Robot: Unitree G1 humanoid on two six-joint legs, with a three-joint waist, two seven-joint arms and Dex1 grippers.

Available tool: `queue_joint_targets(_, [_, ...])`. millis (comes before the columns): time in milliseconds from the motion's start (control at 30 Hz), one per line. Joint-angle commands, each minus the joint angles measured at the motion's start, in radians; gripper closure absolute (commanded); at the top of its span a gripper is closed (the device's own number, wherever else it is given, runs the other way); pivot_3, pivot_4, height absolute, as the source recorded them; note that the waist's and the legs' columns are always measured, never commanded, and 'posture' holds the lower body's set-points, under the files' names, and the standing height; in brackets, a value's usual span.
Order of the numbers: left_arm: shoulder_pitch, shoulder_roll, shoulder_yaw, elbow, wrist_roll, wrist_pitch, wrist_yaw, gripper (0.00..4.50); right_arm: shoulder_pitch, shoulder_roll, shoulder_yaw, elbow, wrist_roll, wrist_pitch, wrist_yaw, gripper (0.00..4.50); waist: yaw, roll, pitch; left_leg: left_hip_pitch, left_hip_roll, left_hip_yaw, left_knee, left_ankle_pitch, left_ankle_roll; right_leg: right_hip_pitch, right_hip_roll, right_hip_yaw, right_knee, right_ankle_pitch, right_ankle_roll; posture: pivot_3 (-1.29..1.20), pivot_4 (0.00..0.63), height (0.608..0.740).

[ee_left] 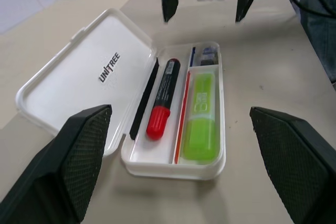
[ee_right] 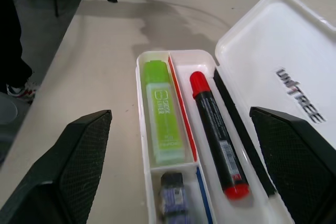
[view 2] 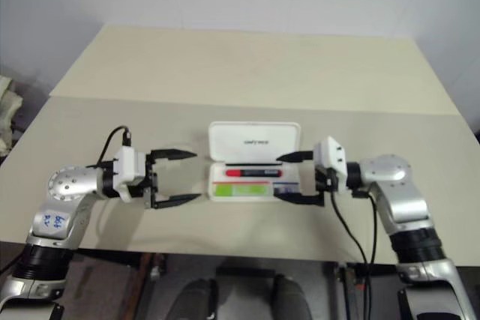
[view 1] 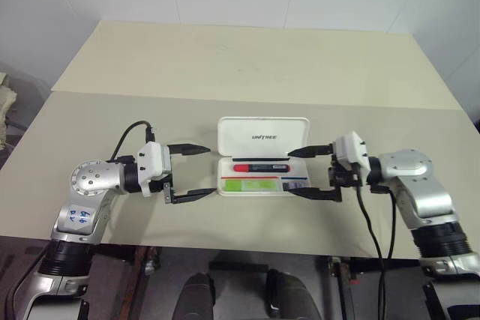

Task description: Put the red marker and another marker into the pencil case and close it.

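Nearest the camera, the left tool [view 1: 187, 172] and the right tool [view 1: 311, 172] hang level above the counter [view 1: 247, 65], one at each short end of the pencil case [view 1: 259, 186], jaws spread wide and holding nothing. The left one stands just beside the case without touching it; the right one's fingertips reach over its end.

The pencil case lies open between them, its lid [ee_left: 86, 72] folded back flat on the counter on the side away from the robot. The red marker [ee_right: 215, 132] lies in the long compartment next to the hinge, beside a thin black strip [ee_right: 241, 135]. The lime-green marker [ee_right: 164, 111] lies in the adjoining compartment on the robot's side, a thin red divider between the two. A small dark grey lump [ee_right: 172, 199] sits in a little compartment at the end of the green marker.

Both markers look to be stowed, so by my reading the step in hand is closing. The next move calls for one tool to get under or behind the lid's far edge and swing it over the tray, likely with the other steadying the base, then a press down to seat the lid.

The inside of the lid reads "UNITREE" in dark letters. The printing on the markers is too small to read.
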Motion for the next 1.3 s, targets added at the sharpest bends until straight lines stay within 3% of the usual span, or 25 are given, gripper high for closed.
queue_joint_targets(33, [0.002,0.011,0.037,-0.006,-0.043,-0.003,-0.023,0.84,0.014,-0.044,-0.073,-0.046,0.031,-0.003,-0.01,0.0,-0.001,0.0,0.0,0.0,0.0,0.0,0.0,0.0,0.0,0.0,0.0,0.0,0.0,0.0,0.0,0.0,0.15,0.74])
queue_joint_targets(367, [-0.012,0.01,0.096,0.106,-0.028,-0.043,-0.002,4.31,-0.006,-0.112,-0.127,-0.006,0.021,-0.03,-0.005,0.0,-0.004,0.0,0.0,0.001,0.0,0.0,0.0,0.0,0.0,0.0,0.0,0.0,0.001,0.0,0.0,0.0,0.15,0.74])
queue_joint_targets(400, [-0.013,0.008,0.099,0.11,-0.027,-0.044,0.002,4.49,-0.007,-0.112,-0.126,-0.006,0.021,-0.031,-0.005,0.0,-0.004,0.0,0.0,0.001,0.0,0.0,0.0,0.0,0.0,0.0,0.0,0.0,0.0,0.0,0.0,0.0,0.15,0.74])
queue_joint_targets(700, [-0.023,-0.065,0.1,0.183,0.1,-0.01,0.283,4.49,-0.036,-0.102,-0.113,0.023,0.001,-0.061,-0.02,0.0,-0.001,0.0,0.0,0.001,0.0,0.0,0.0,0.0,0.0,0.0,0.0,0.0,0.001,0.0,0.0,0.0,0.15,0.74])
queue_joint_targets(900, [-0.147,-0.149,0.046,0.326,0.185,0.046,0.418,4.49,-0.041,-0.089,-0.101,0.023,-0.009,-0.07,-0.03,0.0,0.001,0.0,0.0,0.001,0.0,0.0,0.001,0.001,-0.001,0.0,0.0,0.0,0.002,0.001,0.001,0.0,0.15,0.74])
queue_joint_targets(1100, [-0.311,-0.206,-0.004,0.492,0.206,0.024,0.385,4.49,-0.031,-0.077,-0.098,0.007,-0.011,-0.067,-0.042,0.0,0.001,0.0,0.0,0.0,0.0,0.0,0.001,0.001,-0.002,0.0,0.0,0.0,0.001,0.001,0.002,0.0,0.15,0.74])
queue_joint_targets(1300, [-0.356,-0.238,0.001,0.526,0.156,-0.069,0.259,4.49,-0.017,-0.066,-0.094,-0.012,-0.012,-0.062,-0.061,0.0,-0.002,0.0,0.0,0.0,0.0,0.001,0.0,0.003,-0.004,0.0,0.0,0.0,0.002,0.001,0.002,0.0,0.15,0.74])
